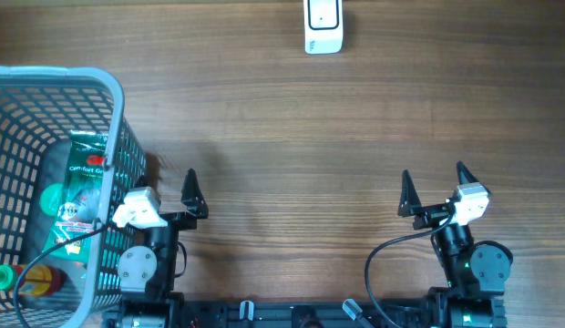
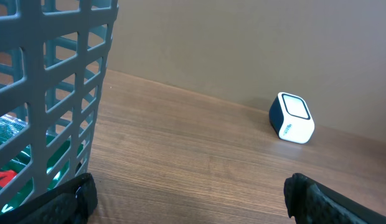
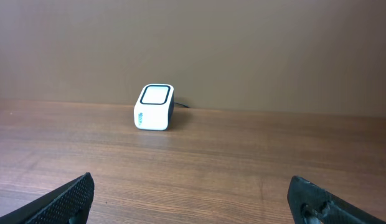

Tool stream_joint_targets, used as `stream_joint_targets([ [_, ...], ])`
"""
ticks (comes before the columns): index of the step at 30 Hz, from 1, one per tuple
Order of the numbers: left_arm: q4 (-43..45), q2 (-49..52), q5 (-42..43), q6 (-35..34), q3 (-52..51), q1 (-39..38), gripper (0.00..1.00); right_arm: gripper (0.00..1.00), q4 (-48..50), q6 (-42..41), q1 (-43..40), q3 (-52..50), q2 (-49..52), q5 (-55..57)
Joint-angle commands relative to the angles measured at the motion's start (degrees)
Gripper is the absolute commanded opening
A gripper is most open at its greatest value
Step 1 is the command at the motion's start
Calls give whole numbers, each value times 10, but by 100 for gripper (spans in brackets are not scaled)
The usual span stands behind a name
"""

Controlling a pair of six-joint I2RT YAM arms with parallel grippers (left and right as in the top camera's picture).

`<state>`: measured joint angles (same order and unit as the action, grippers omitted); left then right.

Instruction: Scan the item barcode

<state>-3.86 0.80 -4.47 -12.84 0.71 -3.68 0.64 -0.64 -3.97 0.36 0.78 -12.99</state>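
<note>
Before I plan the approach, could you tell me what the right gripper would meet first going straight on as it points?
Probably nothing on the table: the open right gripper points across bare wood, and the scanner sits left of its line, though depth is hard to judge.

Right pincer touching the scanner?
Apart. The overhead view shows the open right pincer near the front edge and the scanner at the far edge, with bare table between them.
</note>
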Motion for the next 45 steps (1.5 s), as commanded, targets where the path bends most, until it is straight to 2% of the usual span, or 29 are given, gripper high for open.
stream_joint_targets([
  [1, 7, 1, -12, -14, -4, 5, 100, 100, 2, -9, -4, -1, -2, 9],
  [2, 15, 1, 38, -13, -4, 4, 100, 100, 2, -9, -4, 0, -2, 10],
  [5, 18, 1, 107, -13, 7, 4, 100, 100, 2, -9, -4, 0, -2, 9],
  [11, -7, 31, 139, -13, 99, 4, 100, 100, 2, -9, -4, -1, -2, 9],
  [19, -33, 207, 226, -14, 300, 4, 100, 100, 2, -9, -4, -1, -2, 9],
  [23, -131, 312, 228, -14, 456, 4, 100, 100, 2, -9, -4, -1, -2, 10],
  [27, -276, 404, 143, -13, 643, 4, 100, 100, 2, -9, -4, 0, -2, 9],
  [29, -346, 439, 89, 16, 723, 4, 100, 100, 2, -9, -4, -1, -2, 9],
  [31, -388, 457, 71, 47, 767, 4, 100, 100, 2, -9, -4, 0, -2, 9],
  [34, -480, 463, 71, 49, 777, 4, 100, 100, 2, -9, -4, -1, -2, 9],
  [38, -500, 470, 51, 49, 776, 5, 100, 100, 2, -9, -4, 0, -2, 10],
  [41, -494, 476, -59, -40, 791, 14, 100, 100, 2, -9, -4, -1, -2, 9],
  [45, -523, 497, -105, -88, 828, 55, 100, 100, 2, -9, -4, 0, -2, 9],
])
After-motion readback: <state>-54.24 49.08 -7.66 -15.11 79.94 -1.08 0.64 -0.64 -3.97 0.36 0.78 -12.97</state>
